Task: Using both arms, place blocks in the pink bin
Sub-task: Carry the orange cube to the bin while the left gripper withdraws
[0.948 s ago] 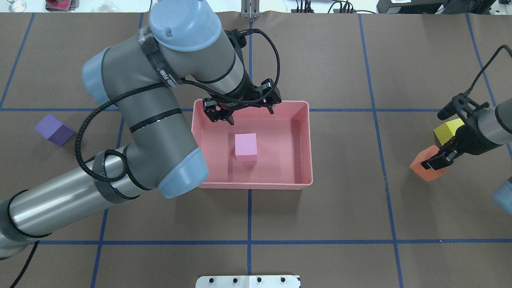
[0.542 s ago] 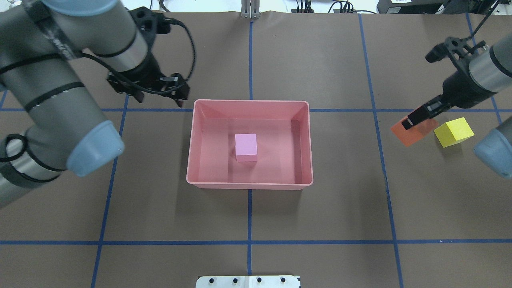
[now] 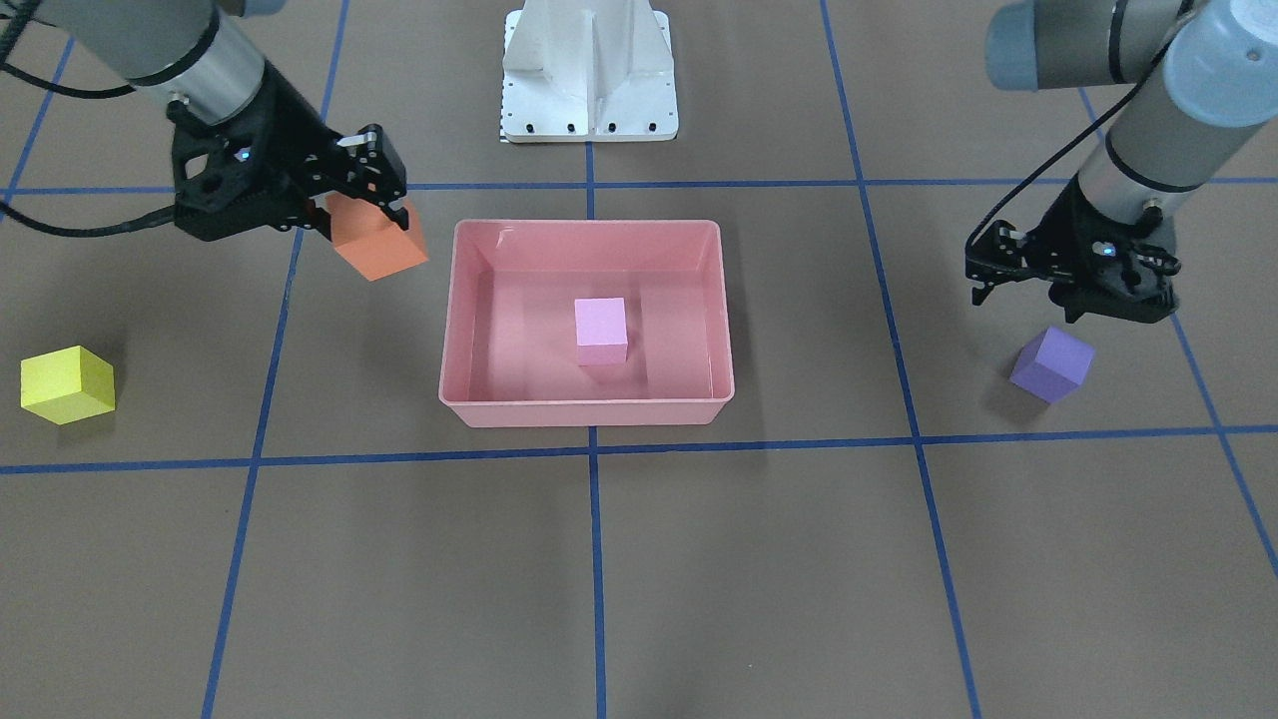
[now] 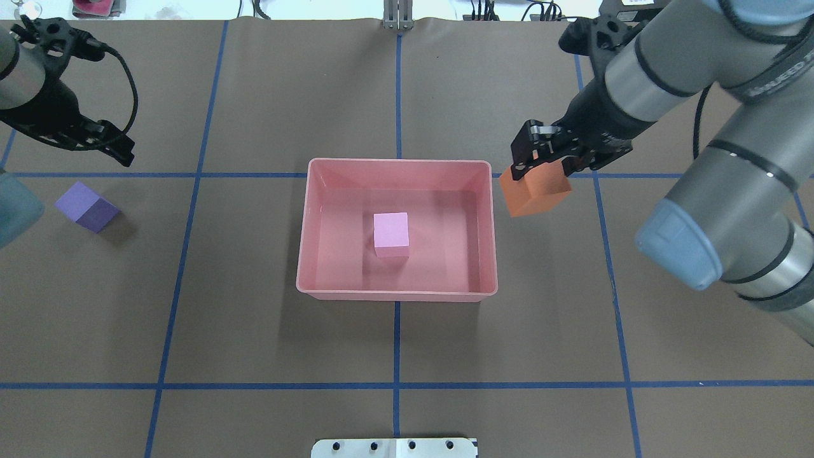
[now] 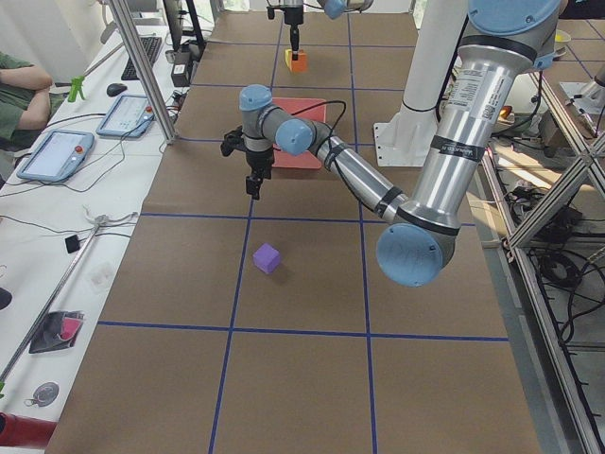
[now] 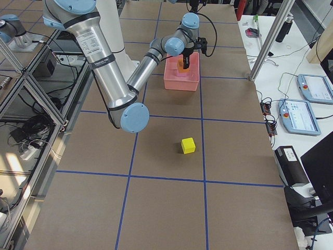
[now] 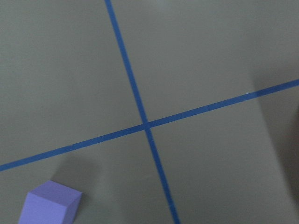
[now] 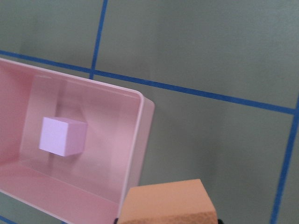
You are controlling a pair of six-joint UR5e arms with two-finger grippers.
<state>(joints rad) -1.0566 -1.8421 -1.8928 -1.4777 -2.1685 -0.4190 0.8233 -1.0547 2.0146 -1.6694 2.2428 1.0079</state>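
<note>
Just outside the rim of the shallow pink plastic bin (image 4: 397, 296), the right gripper (image 4: 540, 166) pinches a matte orange cube (image 4: 534, 191) above the brown worktop (image 4: 509, 343); a pale pink-lilac cube (image 4: 390, 234) sits inside. The left gripper (image 4: 117, 147) hovers spread near a purple cube (image 4: 86, 205); a yellow cube (image 3: 67, 384) lies well apart

Pink bin (image 4: 394, 295): smooth glossy plastic, floor mirrors its walls. Orange block (image 8: 168, 205): matt, grainy foam-like lower edge. Pink-lilac block (image 4: 390, 234), purple block (image 3: 1050, 364), yellow block (image 3: 66, 383): matt, smooth. Table cover (image 4: 509, 343): matt brown paper w/ blue tape lines (image 4: 396, 343). Right arm (image 4: 750, 159): satin grey metal tubes, caps (image 4: 677, 254) smooth light-blue plastic. Pedestal (image 3: 589, 70): white painted metal, slight sheen
</note>
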